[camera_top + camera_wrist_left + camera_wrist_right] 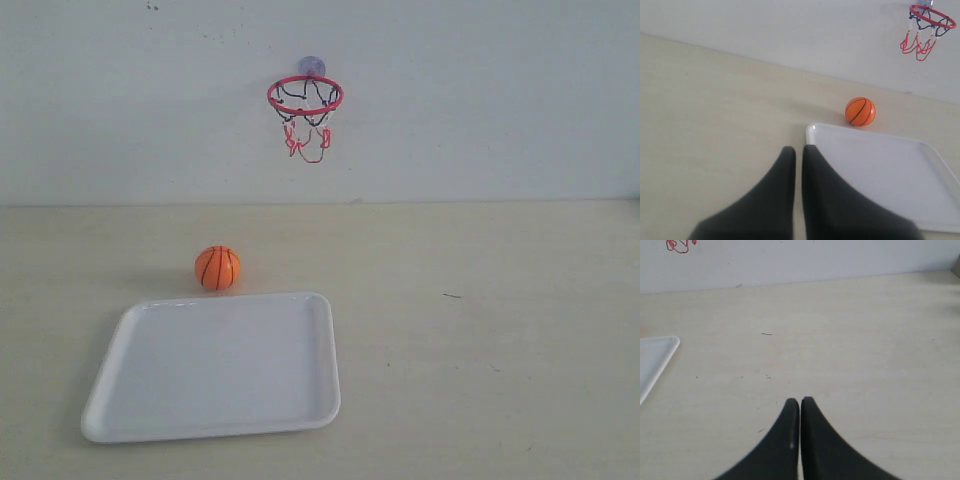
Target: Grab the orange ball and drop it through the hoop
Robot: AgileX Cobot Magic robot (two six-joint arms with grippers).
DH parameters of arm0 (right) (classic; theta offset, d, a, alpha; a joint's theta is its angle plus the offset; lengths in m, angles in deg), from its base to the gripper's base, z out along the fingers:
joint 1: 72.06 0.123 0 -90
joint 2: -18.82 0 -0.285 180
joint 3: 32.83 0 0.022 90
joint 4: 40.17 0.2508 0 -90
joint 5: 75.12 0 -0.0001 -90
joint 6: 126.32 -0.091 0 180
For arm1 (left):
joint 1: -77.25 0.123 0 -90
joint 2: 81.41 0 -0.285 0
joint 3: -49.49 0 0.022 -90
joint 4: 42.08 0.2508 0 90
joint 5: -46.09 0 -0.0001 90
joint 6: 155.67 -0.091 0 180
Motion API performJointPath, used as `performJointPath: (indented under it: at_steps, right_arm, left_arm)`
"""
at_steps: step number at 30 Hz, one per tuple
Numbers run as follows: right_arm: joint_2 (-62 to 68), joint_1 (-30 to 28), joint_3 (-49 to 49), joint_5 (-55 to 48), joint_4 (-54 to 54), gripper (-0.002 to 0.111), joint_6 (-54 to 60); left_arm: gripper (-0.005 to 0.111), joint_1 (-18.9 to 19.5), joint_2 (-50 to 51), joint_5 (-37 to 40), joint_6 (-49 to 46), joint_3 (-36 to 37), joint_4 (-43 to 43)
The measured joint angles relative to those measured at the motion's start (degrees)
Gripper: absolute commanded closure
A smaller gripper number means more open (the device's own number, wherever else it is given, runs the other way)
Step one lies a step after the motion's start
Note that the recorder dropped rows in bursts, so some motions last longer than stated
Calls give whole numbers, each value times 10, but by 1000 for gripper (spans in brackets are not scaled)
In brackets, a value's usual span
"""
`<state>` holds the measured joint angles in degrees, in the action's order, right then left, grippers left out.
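Note:
The orange ball rests on the table just behind the white tray's far edge; the left wrist view shows the ball too. The hoop, red ring with hanging net, is fixed to the back wall above and right of the ball, also seen as the hoop. Only a scrap of its red net shows in the right wrist view. My left gripper is shut and empty, hovering by the tray's near corner, well short of the ball. My right gripper is shut and empty over bare table. Neither gripper appears in the exterior view.
A large white tray lies flat in front of the ball, also seen as the tray, with its corner in the right wrist view. The pale wall rises at the table's back edge.

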<state>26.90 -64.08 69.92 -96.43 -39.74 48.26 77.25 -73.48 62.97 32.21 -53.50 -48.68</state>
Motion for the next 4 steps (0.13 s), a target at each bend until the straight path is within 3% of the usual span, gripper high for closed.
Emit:
performJointPath:
  at_steps: [4]
  right_arm:
    - [0,0,0,0,0,108,0]
  left_arm:
    - [103,0,0,0,0,0,0]
